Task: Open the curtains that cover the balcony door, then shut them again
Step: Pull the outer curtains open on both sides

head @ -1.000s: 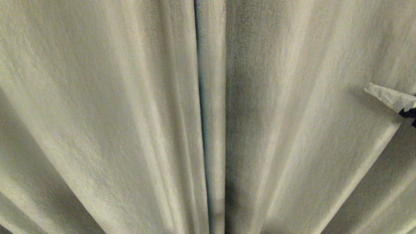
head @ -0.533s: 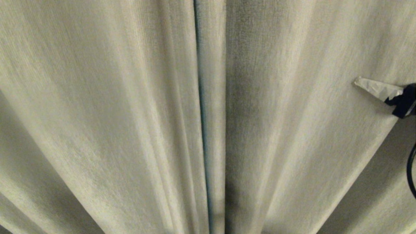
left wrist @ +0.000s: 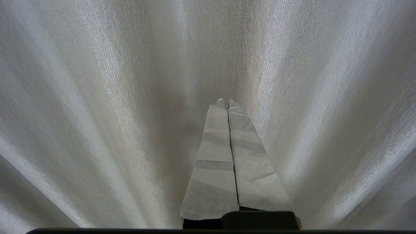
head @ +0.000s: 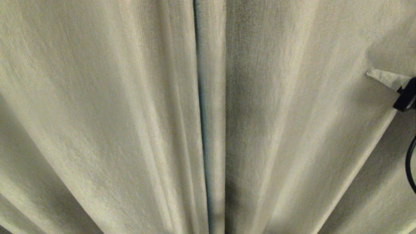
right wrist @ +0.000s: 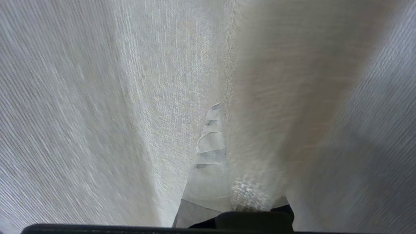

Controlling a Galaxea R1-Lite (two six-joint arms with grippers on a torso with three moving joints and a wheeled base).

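Right wrist view has the right pincer [right wrist: 224,107] clamped on a fold of the curtains [right wrist: 130,97], while the left pincer [left wrist: 226,102] sits closed and empty.

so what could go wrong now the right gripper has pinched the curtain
The right gripper seems shut on only a thin fold of the curtains, with one finger hidden behind cloth, so the fabric may slip free once it pulls. It also grips at the far right edge of the head view, so the pull could leave sight. The left gripper hangs shut and gives no backup.
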